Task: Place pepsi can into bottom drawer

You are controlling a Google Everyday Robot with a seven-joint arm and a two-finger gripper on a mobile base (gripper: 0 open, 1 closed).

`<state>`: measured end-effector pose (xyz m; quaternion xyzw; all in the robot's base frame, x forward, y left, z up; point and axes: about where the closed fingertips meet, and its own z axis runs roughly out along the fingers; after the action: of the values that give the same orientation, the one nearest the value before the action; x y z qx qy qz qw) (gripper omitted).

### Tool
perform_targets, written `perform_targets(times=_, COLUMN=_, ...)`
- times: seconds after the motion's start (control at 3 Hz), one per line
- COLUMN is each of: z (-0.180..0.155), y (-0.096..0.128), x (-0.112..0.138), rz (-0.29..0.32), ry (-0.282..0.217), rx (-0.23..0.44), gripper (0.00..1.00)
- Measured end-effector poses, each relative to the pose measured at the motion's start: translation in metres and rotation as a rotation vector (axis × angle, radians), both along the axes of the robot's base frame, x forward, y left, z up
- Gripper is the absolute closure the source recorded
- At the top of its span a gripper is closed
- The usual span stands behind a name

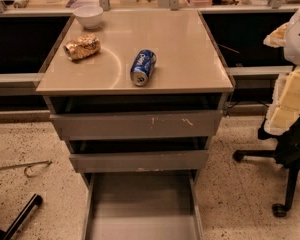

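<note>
Blue pepsi can (143, 67) lies on its side on the tabletop (185, 44); bottom drawer (140, 206) is pulled out.

The can is near the front edge, about mid, w/ a silver end facing front, not touching other things. A shiny gold snack bag (82, 47) lies to its left, well apart. A white bowl (88, 15) sits at the back left corner, just behind the bag. Under the tabletop are 3 grey drawers: top drawer (135, 125) & middle drawer (139, 161) are out a little, the top one w/ a scuffed front. The bottom drawer is out the most, flat grey floor showing. A black chair (291, 149) stands at right. End effector is in view, and it is spread.
</note>
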<state>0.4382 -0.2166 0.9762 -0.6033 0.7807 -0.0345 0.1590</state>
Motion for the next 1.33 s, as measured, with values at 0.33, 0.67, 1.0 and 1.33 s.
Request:
perform_targets(times=0.33, z=0.0, y=0.0, x=0.0, rz=0.0, ry=0.0, rx=0.0, gripper=0.0)
perform_targets(times=0.67, z=-0.007, y=0.01, x=0.032, rz=0.06, ry=-0.009, rx=0.026, gripper=0.0)
perform_targets(times=1.0, z=-0.02, y=0.034, x=0.094, rz=0.157, ry=-0.023, rx=0.08, gripper=0.0)
perform_targets(times=1.33, z=-0.02, y=0.034, x=0.095, rz=0.158, ry=-0.024, rx=0.08, gripper=0.0)
